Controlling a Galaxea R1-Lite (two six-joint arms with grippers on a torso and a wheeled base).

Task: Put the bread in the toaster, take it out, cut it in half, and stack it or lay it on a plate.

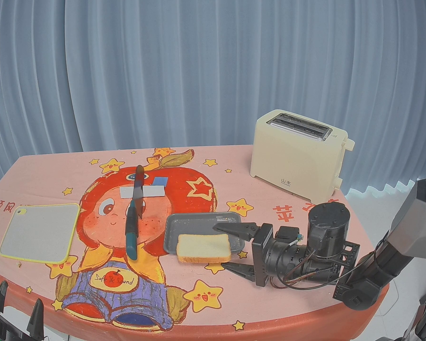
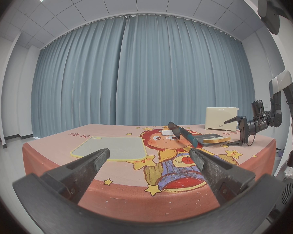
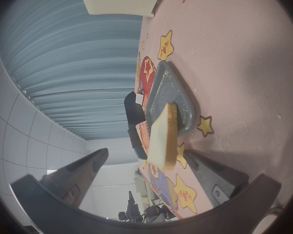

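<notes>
A slice of white bread (image 1: 203,248) lies flat, partly in a grey tray (image 1: 194,222) and partly jutting out over its front rim. My right gripper (image 1: 221,246) is turned on its side and stands open, one finger above and one low by the table, its tips at the slice's right edge without gripping it. From the right wrist, the bread (image 3: 162,137) sits between the open fingers, with the tray (image 3: 167,91) behind it. The cream toaster (image 1: 296,155) stands at the back right, slots empty. My left gripper (image 2: 149,151) hangs open off the table's front left.
A teal-handled knife (image 1: 133,214) rests on a small white stand at the table's middle. A grey cutting board (image 1: 40,233) with a yellow rim lies at the left. The table's front edge is close to my left gripper.
</notes>
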